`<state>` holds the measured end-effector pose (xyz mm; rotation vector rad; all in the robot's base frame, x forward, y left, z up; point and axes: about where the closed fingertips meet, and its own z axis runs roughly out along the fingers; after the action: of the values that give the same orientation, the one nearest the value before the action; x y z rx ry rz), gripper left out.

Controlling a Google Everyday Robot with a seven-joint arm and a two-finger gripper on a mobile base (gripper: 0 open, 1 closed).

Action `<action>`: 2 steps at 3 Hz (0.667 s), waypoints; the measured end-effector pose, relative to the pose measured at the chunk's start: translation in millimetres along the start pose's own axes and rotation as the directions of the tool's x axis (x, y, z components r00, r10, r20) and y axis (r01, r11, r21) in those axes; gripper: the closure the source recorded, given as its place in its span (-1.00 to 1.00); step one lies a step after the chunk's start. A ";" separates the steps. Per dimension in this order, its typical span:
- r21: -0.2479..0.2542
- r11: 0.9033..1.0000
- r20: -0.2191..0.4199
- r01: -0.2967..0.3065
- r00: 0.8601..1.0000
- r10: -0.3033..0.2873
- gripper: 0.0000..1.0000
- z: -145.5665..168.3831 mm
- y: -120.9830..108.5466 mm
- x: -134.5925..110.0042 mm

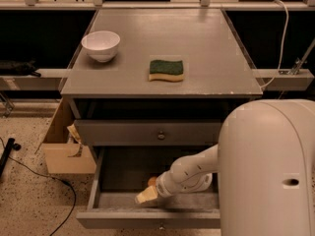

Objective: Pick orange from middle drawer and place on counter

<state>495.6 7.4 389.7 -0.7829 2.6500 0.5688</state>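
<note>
Camera view: the orange (pixel 152 181), a small round orange-yellow patch mostly hidden, sits in the open middle drawer (pixel 118 201) just behind the hand (pixel 146 196); the hand is open and does not grip it

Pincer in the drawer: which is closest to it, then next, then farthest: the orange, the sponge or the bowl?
1. Orange, in the middle drawer, right beside the pincer.
2. Green sponge, up on the counter, near its middle.
3. White bowl, at the counter's back left.
</note>
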 end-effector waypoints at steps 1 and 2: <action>0.000 1.000 0.000 0.000 1.000 0.000 -1.00 0.0 0.0 0.0; 0.020 1.000 0.008 0.020 1.000 -0.020 -1.00 -2.5 -0.9 -8.5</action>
<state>502.4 9.3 395.0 -0.7987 2.6330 0.5389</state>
